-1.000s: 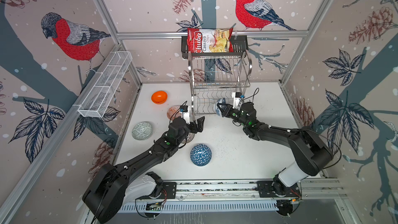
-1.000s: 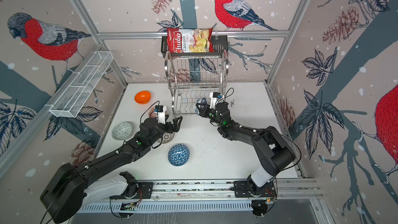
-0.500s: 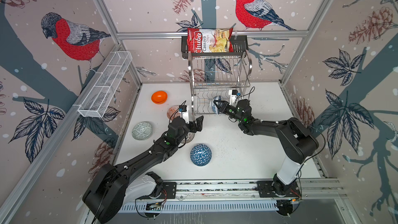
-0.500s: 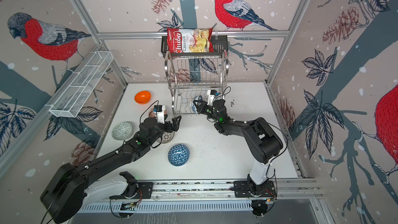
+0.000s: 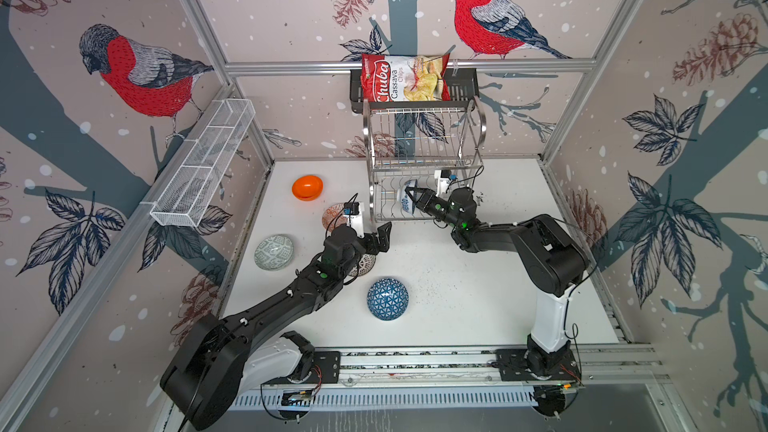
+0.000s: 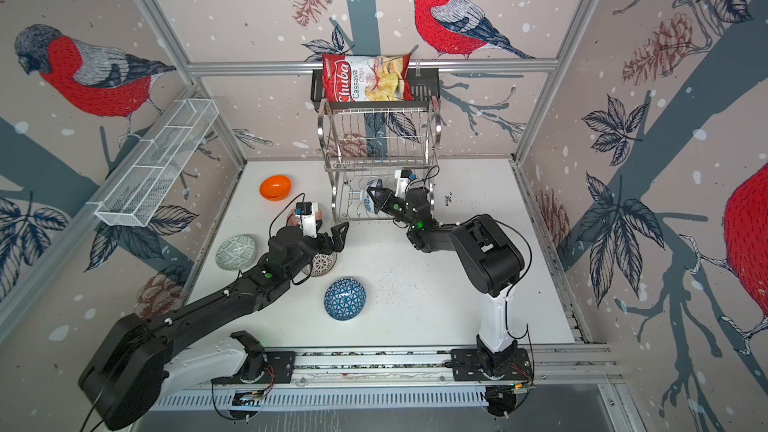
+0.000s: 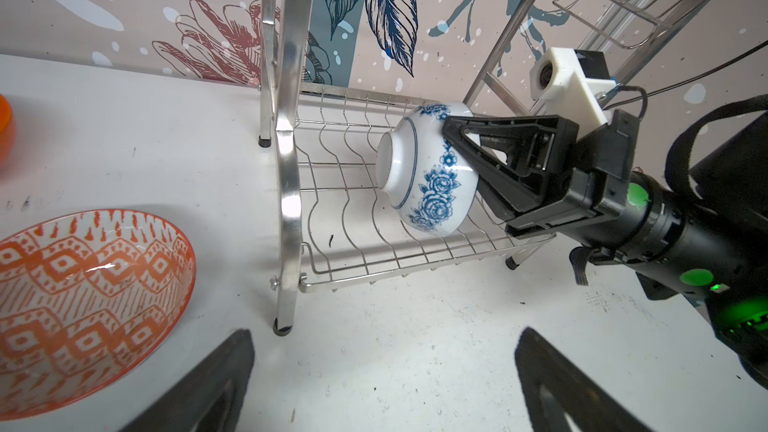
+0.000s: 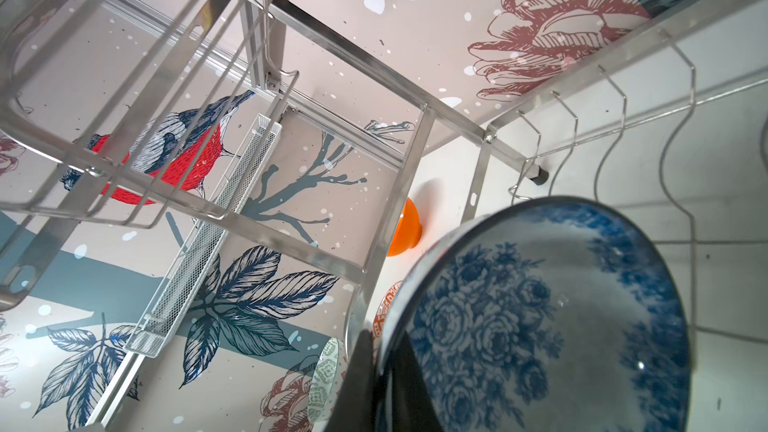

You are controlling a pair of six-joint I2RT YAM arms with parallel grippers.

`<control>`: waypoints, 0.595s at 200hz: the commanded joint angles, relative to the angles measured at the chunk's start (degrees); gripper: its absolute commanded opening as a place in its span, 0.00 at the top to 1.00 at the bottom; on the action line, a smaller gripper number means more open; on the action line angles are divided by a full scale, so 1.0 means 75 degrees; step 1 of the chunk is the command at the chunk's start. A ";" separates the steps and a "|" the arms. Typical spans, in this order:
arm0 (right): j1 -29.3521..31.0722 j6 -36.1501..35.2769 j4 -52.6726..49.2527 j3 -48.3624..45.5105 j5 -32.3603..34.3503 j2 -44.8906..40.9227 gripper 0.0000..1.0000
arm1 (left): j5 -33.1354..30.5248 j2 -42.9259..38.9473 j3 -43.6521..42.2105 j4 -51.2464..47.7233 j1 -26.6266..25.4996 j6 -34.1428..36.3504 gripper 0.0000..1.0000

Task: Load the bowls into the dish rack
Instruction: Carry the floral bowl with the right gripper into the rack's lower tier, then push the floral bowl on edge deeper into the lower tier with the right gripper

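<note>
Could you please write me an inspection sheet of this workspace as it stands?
Surface: white table, dark specks scattered.
Job's things: blue-floral bowl on edge in dish rack lower tier; orange bowl, red-white bowl, grey-green bowl, dotted bowl, blue triangle bowl on table.
Clutter: chips bag on black shelf; white mesh basket on wall.
Grippers: right gripper shut on blue-floral bowl's rim; left gripper open, empty.
Cables: thin black cable at right wrist camera.
Surroundings: bird-print walls.
</note>
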 commanded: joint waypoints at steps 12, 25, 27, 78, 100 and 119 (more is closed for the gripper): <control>-0.0007 0.0439 0.0899 0.0439 -0.0179 0.0304 1.00 | 0.0107 0.0128 -0.0025 0.0407 0.0103 -0.0154 0.02; -0.0010 0.0567 0.0956 0.0611 -0.0175 0.0504 1.00 | 0.0078 0.0155 -0.0005 0.0454 0.0101 -0.0119 0.02; -0.0010 0.0591 0.0970 0.0638 -0.0183 0.0532 1.00 | 0.0057 0.0156 -0.0005 0.0440 0.0110 -0.0115 0.02; 0.0034 0.1027 0.1330 0.1309 -0.0282 0.1219 1.00 | -0.0021 0.0203 -0.0019 0.0532 0.0120 -0.0047 0.02; 0.0013 0.1020 0.1139 0.1710 -0.0353 0.1454 1.00 | -0.0019 0.0216 -0.0013 0.0528 0.0113 -0.0072 0.02; 0.0003 0.1048 0.1067 0.1985 -0.0361 0.1668 1.00 | -0.0005 0.0235 0.0012 0.0525 0.0113 -0.0093 0.02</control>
